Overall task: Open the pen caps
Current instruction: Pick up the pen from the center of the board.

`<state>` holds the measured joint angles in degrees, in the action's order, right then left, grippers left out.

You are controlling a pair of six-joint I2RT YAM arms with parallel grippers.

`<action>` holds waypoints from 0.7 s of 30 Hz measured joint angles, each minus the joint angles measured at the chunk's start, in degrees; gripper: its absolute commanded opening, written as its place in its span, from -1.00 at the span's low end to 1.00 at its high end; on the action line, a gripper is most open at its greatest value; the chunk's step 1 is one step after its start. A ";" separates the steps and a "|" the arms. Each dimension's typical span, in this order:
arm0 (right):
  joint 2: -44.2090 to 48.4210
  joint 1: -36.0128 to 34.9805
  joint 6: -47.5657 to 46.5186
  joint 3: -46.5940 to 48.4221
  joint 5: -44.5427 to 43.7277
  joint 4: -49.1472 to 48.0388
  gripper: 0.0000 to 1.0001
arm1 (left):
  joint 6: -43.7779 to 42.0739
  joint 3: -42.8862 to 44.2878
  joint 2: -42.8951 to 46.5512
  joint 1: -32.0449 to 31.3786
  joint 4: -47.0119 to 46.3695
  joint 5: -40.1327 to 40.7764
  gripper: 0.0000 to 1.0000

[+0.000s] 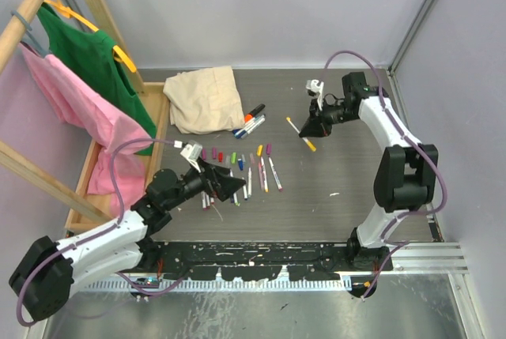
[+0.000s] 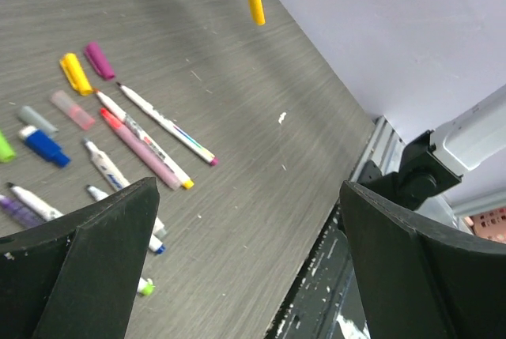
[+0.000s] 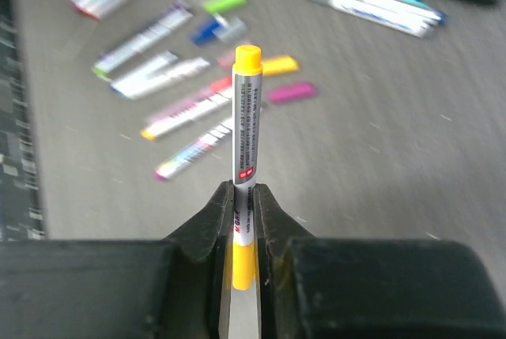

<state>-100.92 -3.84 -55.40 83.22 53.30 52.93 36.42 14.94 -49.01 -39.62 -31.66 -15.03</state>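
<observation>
My right gripper [image 3: 243, 193] is shut on the white barrel of a thin pen [image 3: 247, 118] with a yellow piece at each end, holding it in the air at the back right [image 1: 304, 137]. From the left wrist view that pen's yellow end [image 2: 256, 9] hangs below the right gripper. Loose pen caps lie in a row on the table [image 1: 234, 158], among them a yellow cap [image 2: 76, 73], a purple one [image 2: 99, 60] and a blue one [image 2: 43, 145]. Several uncapped pens [image 1: 249, 181] lie beside them. My left gripper [image 1: 232, 189] hovers open over these pens, nothing between its fingers [image 2: 87, 260].
A beige cloth [image 1: 205, 98] lies at the back, with thicker markers [image 1: 251, 120] next to it. A wooden rack [image 1: 47, 62] with green and pink garments stands along the left. The table's front edge [image 2: 316, 276] drops to a black rail.
</observation>
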 measured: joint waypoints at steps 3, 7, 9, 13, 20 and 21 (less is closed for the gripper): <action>4.92 0.46 3.96 -5.46 10.14 -0.42 -0.99 | 0.09 -0.31 -2.54 -4.00 -2.89 2.08 0.97; 7.74 0.42 8.09 -10.38 20.59 -0.09 -0.99 | -0.13 -0.17 -6.54 -8.87 -6.38 5.07 0.97; 8.09 0.42 7.85 -11.23 23.56 1.68 -0.99 | -0.17 0.15 -8.57 -10.27 -7.80 6.05 0.97; 9.01 0.55 5.79 -11.61 26.53 6.10 -0.99 | 0.28 1.88 -14.45 -11.91 -11.80 7.13 0.98; 11.80 1.09 9.92 -13.79 22.86 2.82 -0.99 | 1.99 4.52 -20.72 -12.90 -16.17 7.34 0.99; 12.79 1.09 12.41 -15.15 21.24 0.35 -0.99 | 2.16 4.74 -21.05 -13.11 -16.52 7.34 0.99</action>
<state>-88.14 -2.74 -42.98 68.07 74.54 53.28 38.59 19.68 -70.06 -52.73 -48.18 -7.68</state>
